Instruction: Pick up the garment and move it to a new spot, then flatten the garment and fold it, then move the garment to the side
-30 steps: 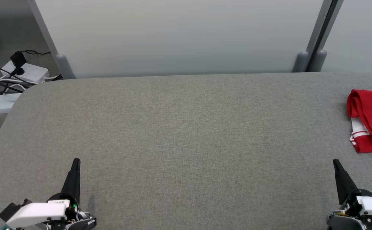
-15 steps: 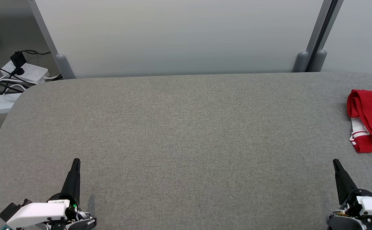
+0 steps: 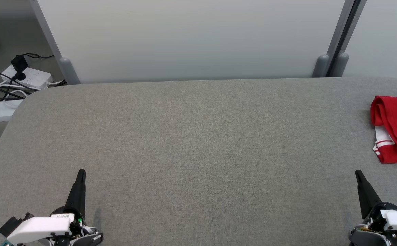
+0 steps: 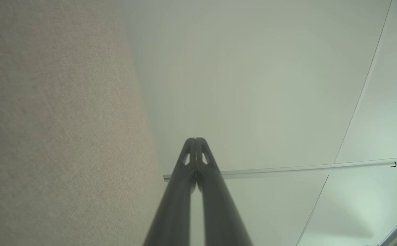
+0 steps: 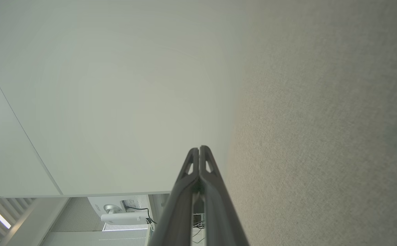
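Garment (image 3: 395, 131) bunched up red at the right edge of the table (image 3: 198, 143), my left gripper (image 3: 81, 172) and right gripper (image 3: 357, 173) both pinched closed on nothing, by the front corners

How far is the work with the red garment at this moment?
Done: hard to tell. The red garment lies bunched at the right edge of the grey table, partly cut off by the picture, so no neat fold can be confirmed. In hand: nothing; the left gripper and the right gripper rest shut and empty, apart from it. Left: probably everything, starting with picking it up.
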Tool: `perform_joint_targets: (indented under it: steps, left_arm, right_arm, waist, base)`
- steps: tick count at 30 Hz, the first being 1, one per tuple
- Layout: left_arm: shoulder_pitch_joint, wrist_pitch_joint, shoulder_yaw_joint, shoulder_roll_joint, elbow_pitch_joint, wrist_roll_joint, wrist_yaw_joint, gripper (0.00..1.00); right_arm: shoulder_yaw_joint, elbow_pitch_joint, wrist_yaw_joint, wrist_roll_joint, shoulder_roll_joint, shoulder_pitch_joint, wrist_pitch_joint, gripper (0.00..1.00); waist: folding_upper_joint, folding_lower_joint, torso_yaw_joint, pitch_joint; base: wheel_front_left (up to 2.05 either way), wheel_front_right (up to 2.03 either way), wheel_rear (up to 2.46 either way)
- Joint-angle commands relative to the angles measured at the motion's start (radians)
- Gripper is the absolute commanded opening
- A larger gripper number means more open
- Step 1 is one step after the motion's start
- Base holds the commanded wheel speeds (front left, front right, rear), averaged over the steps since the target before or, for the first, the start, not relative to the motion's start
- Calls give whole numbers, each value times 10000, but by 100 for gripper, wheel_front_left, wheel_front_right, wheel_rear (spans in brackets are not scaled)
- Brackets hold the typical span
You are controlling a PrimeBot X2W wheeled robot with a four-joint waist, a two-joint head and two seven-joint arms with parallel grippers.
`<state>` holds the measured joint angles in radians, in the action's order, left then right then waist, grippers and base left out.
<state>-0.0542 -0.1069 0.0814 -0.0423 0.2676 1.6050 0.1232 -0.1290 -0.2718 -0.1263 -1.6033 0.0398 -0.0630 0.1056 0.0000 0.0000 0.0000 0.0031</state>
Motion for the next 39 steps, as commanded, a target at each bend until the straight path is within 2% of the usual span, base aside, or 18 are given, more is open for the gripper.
perform_joint_targets:
  steps: [1,39]
  left_arm:
    - [-537,-62,322,-79,-227,37,75,0]
    - [-537,-61,322,-79,-227,38,75,0]
  right_arm:
    - [152,271,-44,-54,104,-449,76,0]
    - [153,271,-44,-54,104,-449,75,0]
  waist:
    - [0,0,0,0]
    - [0,0,0,0]
  base:
    - [0,0,0]
    - [0,0,0]
